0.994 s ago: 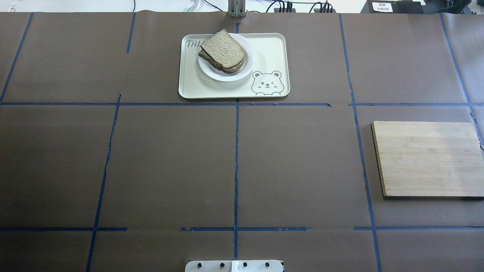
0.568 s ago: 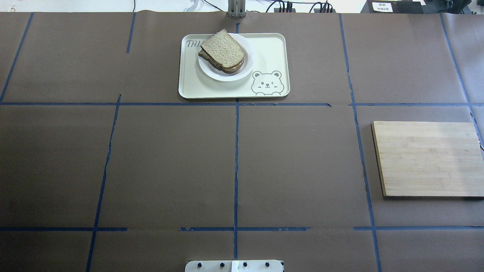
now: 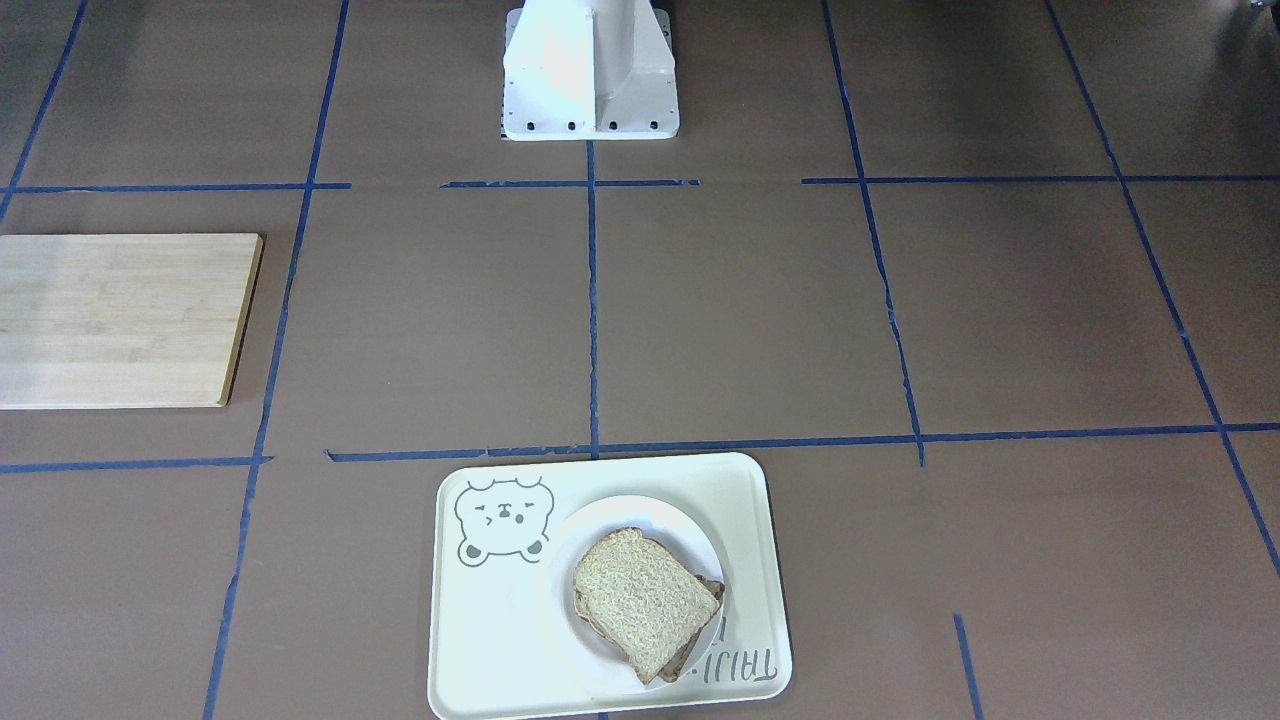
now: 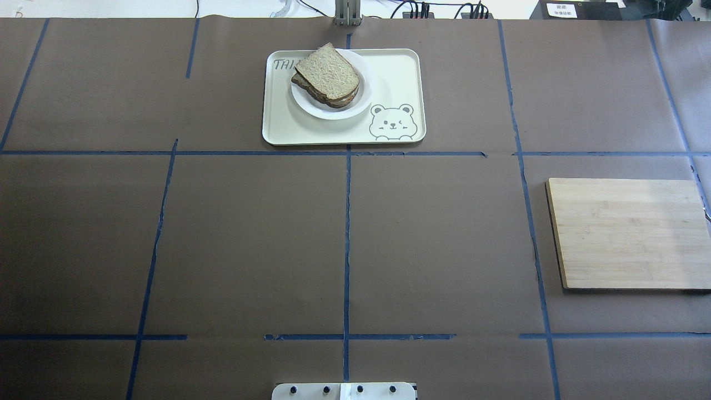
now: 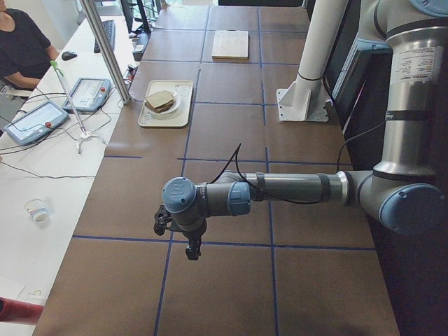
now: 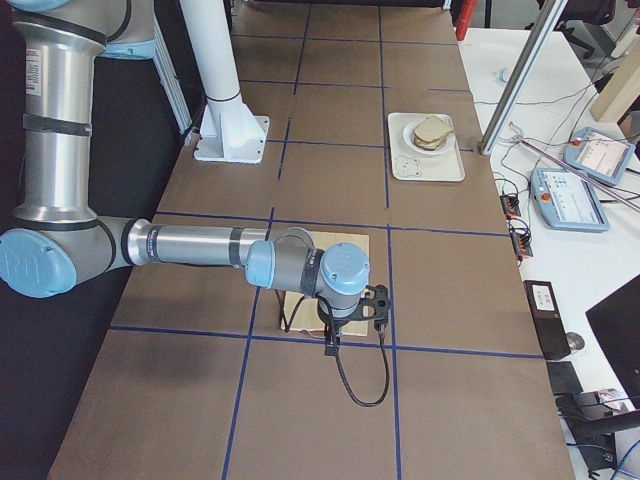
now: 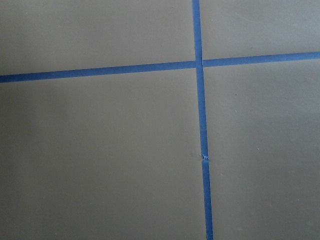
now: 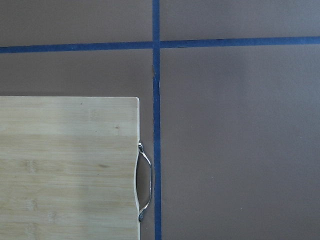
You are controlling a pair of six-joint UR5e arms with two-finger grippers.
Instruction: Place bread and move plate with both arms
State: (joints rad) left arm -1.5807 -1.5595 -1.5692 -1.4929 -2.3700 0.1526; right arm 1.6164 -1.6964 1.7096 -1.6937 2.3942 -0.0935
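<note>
Placement looked complete; nothing further seemed called for.
The bread lay topmost on the plate, inside the tray; the left gripper and right gripper hung far off at the table's ends (jaws wide open).

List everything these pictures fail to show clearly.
Beneath the bread on the plate: overhead view, the top slice covers whatever lies under it.
Tray lettering: overhead view, plate and bread hide most of it.
Left end effector: exterior left only, small and dark, but open.
Right end effector: exterior right only, same.
Cutting board: overhead view, frame edge cuts its right side.
</note>
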